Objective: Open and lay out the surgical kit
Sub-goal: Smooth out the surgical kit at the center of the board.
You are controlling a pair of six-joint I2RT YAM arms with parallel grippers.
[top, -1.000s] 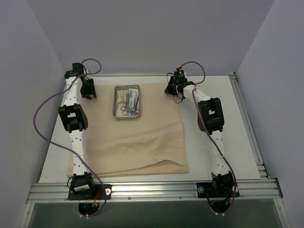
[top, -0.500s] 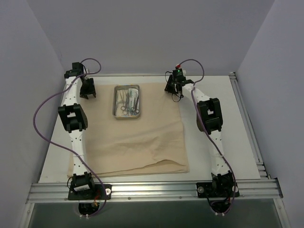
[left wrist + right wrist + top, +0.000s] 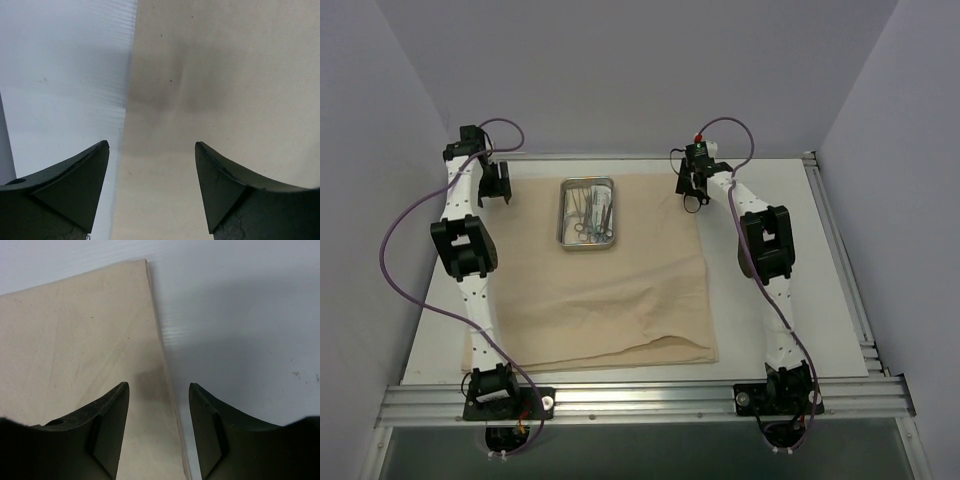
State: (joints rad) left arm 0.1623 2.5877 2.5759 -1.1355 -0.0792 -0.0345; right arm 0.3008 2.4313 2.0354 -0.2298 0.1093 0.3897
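Note:
The beige cloth wrap (image 3: pixel 610 290) lies spread flat on the table. A small steel tray (image 3: pixel 560 235) stands on its far part and holds metal instruments and packets (image 3: pixel 588 208). My left gripper (image 3: pixel 492 186) is open and empty above the cloth's far left edge (image 3: pixel 127 100). My right gripper (image 3: pixel 693 185) is open and empty above the cloth's far right edge (image 3: pixel 165 360), near its corner (image 3: pixel 145 262). In both wrist views the jaws stand apart with one finger over cloth and one over bare table. Gauze pads are not discernible.
The white table (image 3: pixel 790 280) shows bare at the right of the cloth and in a strip at the left (image 3: pixel 440 330). The cloth's near edge (image 3: pixel 620 350) is rumpled. Grey walls enclose the table; an aluminium rail (image 3: pixel 640 400) runs along the front.
My left gripper has moved left and slightly farther back, off toward the cloth's left edge. My right gripper has shifted slightly right and back. The cloth and tray have not moved.

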